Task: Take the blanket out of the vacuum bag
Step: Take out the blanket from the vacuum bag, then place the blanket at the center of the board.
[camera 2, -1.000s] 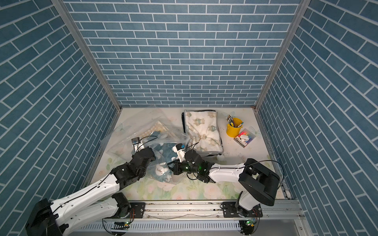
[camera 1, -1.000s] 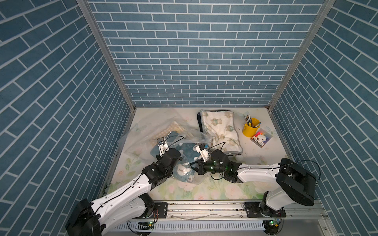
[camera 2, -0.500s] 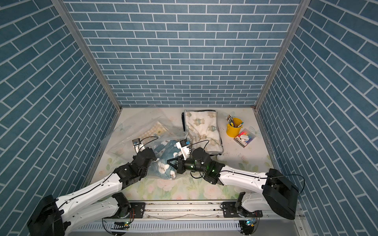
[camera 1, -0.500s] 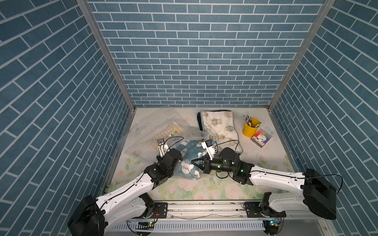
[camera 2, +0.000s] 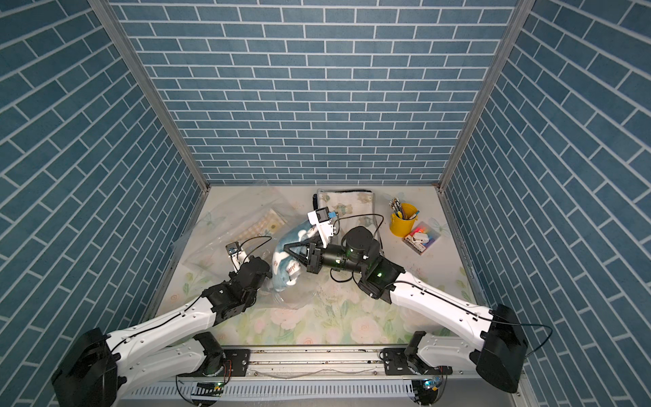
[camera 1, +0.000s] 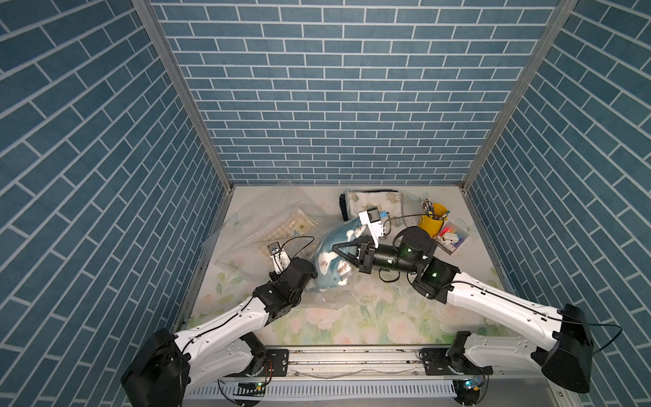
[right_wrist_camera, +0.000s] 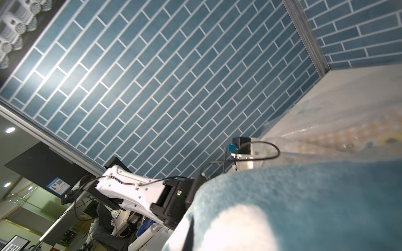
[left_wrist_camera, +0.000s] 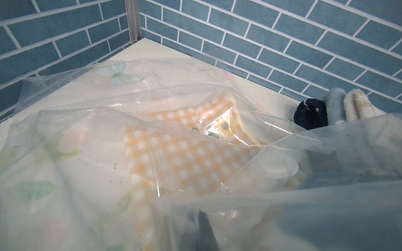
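Note:
The blanket [camera 1: 329, 262] is blue fleece with white patches, and it hangs bunched above the table's middle in both top views. My right gripper [camera 1: 335, 248] is shut on its upper fold; in the right wrist view one dark finger [right_wrist_camera: 189, 235] sinks into the blanket [right_wrist_camera: 304, 206]. The vacuum bag [camera 1: 327, 299] is clear crinkly plastic lying under and left of the blanket. Its round white valve cap [left_wrist_camera: 274, 167] shows in the left wrist view. My left gripper [left_wrist_camera: 204, 230] is shut on the bag's plastic, with its fingers blurred behind the film. In the top views its tips are hidden.
An orange-checked cloth [camera 1: 296, 225] lies beneath the clear plastic at back left. A folded cream blanket stack [camera 1: 373, 204], a yellow pen cup [camera 1: 431, 222] and a small clear box [camera 1: 452, 239] sit at back right. Brick walls close three sides.
My right gripper has risen and moved back from the front edge, drawing more of the blue blanket up with it. The left gripper has kept its hold near the same spot.

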Robot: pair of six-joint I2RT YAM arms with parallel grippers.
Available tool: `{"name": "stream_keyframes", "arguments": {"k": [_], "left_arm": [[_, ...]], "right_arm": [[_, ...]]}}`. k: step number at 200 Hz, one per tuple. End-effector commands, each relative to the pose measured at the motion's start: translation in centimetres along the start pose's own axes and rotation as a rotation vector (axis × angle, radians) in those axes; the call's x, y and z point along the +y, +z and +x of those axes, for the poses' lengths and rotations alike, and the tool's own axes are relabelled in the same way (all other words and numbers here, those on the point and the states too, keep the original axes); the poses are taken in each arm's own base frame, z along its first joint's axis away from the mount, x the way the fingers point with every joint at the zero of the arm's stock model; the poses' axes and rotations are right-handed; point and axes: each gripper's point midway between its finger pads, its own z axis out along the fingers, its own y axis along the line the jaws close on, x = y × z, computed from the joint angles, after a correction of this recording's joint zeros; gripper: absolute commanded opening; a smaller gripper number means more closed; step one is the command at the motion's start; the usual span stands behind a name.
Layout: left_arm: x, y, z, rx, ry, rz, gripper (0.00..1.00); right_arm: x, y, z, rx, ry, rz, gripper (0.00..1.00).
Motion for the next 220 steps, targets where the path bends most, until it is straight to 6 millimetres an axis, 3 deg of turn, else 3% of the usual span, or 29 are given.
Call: {"name": "stream_keyframes", "arguments": {"k": [1, 42, 86, 109, 125, 171, 194, 220], "left_arm": [[1.6, 0.5, 0.4, -0.013, 0.004, -0.071, 0.0], [2.2, 0.8, 1.4, -0.002, -0.019, -0.086, 0.0], [3.6, 0.8, 2.8, 0.011, -0.042, -0.095, 0.0], [4.2, 0.5, 3.0, 0.008, -0.053, -0.091, 0.0], [4.4, 0.3, 2.9, 0.005, -0.059, -0.084, 0.0], [5.3, -0.4, 2.4, -0.015, -0.077, -0.075, 0.0], [5.6, -0.7, 2.0, -0.025, -0.075, -0.081, 0.0], [5.4, -1.0, 1.6, -0.03, -0.082, -0.063, 0.0]], "right_arm": [[5.2, -1.3, -5.2, -0.102, -0.166, -0.116, 0.0], [6.6, -1.5, -12.6, -0.191, -0.267, -0.094, 0.0], [5.8, -3.1, -20.2, -0.304, -0.309, -0.049, 0.0], [4.8, -4.3, -23.0, -0.345, -0.318, 0.004, 0.0], [3.4, -5.3, -23.5, -0.367, -0.301, 0.051, 0.0], [-2.5, -9.0, -21.7, -0.41, -0.217, 0.22, 0.0], [-4.0, -11.2, -21.7, -0.437, -0.209, 0.273, 0.0], [-5.2, -12.4, -22.2, -0.446, -0.204, 0.306, 0.0]]}}
